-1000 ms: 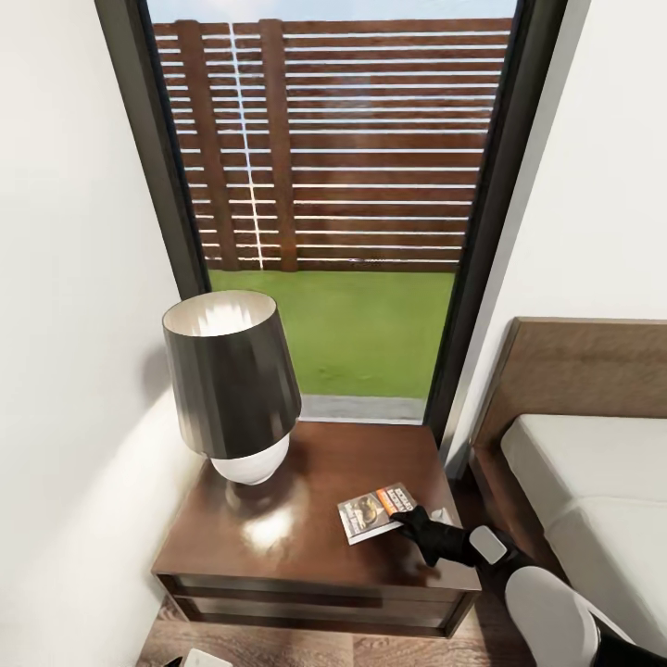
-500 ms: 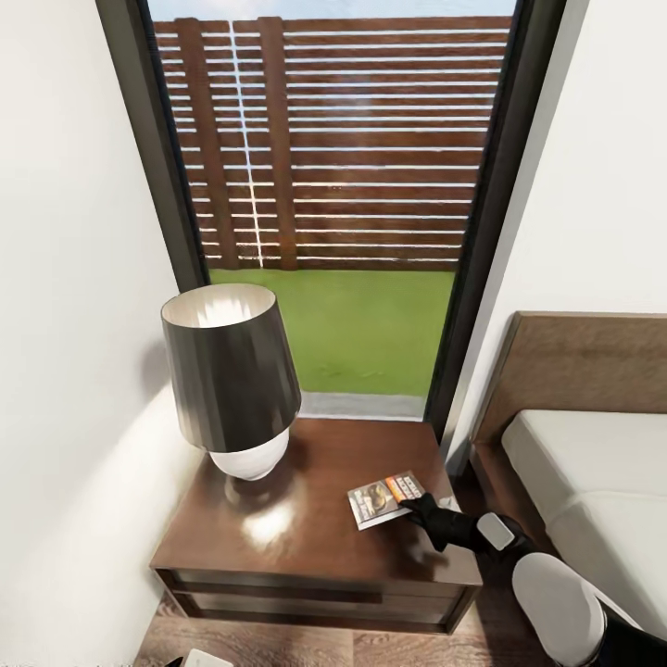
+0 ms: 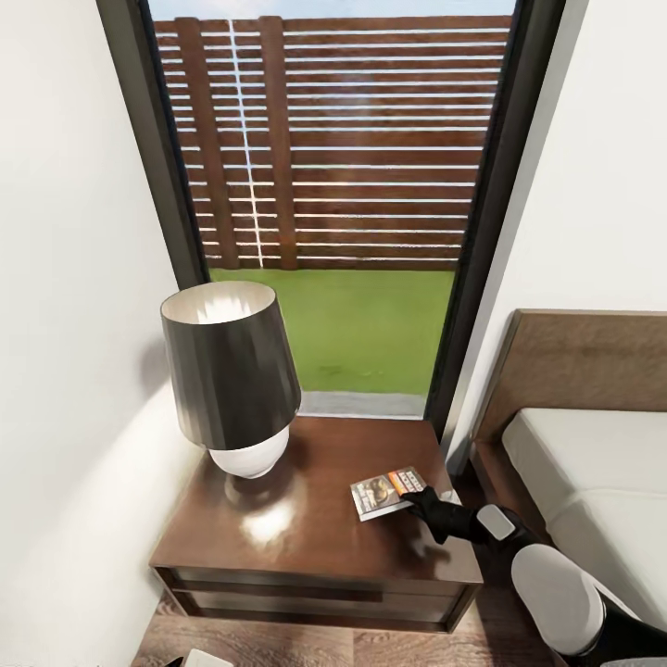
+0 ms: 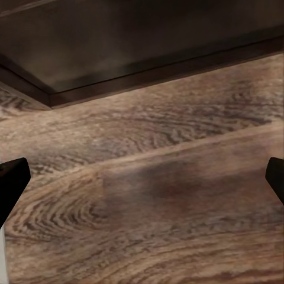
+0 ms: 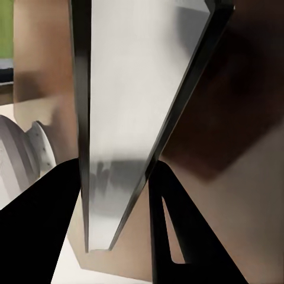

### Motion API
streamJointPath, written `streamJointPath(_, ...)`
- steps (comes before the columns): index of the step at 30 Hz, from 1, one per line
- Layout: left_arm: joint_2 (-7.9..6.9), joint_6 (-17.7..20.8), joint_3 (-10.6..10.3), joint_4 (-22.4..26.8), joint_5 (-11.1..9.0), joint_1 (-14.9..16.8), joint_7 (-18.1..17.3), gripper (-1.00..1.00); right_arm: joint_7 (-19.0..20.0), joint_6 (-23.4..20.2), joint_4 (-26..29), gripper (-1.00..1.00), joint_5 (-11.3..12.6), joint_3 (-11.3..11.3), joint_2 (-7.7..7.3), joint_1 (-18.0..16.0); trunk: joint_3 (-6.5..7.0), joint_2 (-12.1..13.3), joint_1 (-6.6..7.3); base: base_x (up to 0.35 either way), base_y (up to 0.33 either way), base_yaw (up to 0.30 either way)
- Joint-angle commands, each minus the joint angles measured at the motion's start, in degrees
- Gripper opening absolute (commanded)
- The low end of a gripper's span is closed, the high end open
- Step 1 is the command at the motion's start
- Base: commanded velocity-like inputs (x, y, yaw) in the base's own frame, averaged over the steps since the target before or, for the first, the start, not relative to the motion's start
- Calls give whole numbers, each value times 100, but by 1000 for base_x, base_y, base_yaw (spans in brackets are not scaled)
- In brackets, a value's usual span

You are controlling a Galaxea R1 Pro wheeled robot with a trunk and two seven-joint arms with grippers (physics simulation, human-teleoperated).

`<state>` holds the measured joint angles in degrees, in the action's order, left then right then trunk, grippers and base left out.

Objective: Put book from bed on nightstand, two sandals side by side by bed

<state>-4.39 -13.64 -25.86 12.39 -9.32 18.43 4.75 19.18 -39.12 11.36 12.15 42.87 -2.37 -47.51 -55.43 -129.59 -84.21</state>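
Observation:
The book [image 3: 384, 491], a thin paperback with an orange band, lies low over the right side of the glossy dark-brown nightstand [image 3: 306, 542]. My right gripper [image 3: 424, 505] holds its near edge. In the right wrist view the book [image 5: 130, 89] runs edge-on between the black fingers [image 5: 47, 219], white pages showing, and the right gripper [image 5: 115, 168] is shut on it. My left gripper [image 4: 142, 177] hangs open over the wood-plank floor [image 4: 154, 201], close to the nightstand's base [image 4: 148, 35]. The bed [image 3: 593, 482] stands just right of the nightstand. The sandals are out of view.
A lamp [image 3: 232, 371] with a dark shade and white base takes up the nightstand's left half. Behind it is a tall dark-framed window [image 3: 343, 185], with a white wall close on the left. The brown headboard [image 3: 584, 361] rises at the right.
My right gripper has carried the book a little farther back and to the right over the nightstand top. The head view has tilted slightly.

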Motion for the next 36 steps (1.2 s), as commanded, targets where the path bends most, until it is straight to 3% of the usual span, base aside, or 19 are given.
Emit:
streamJointPath(1, -4, -16, -50, 1, -53, 3, 25, 100, -186, 9, 7, -100, -178, -78, 2, -4, -6, -1, 0, 0, 0, 0)
streamJointPath(15, -7, -16, -50, 1, -53, 3, 26, 100, -204, 11, -3, -100, -178, -85, 14, -13, -6, -1, 0, 0, 0, 0)
streamJointPath(16, -7, -16, -50, 1, -53, 3, 26, 100, -204, 13, -4, 100, -178, -85, 15, -13, -6, -1, 0, 0, 0, 0)
streamJointPath(36, -9, -15, -50, 4, -59, 3, 26, 100, -351, 18, -11, 100, -179, -91, 19, -13, -6, -1, 0, 0, 0, 0)
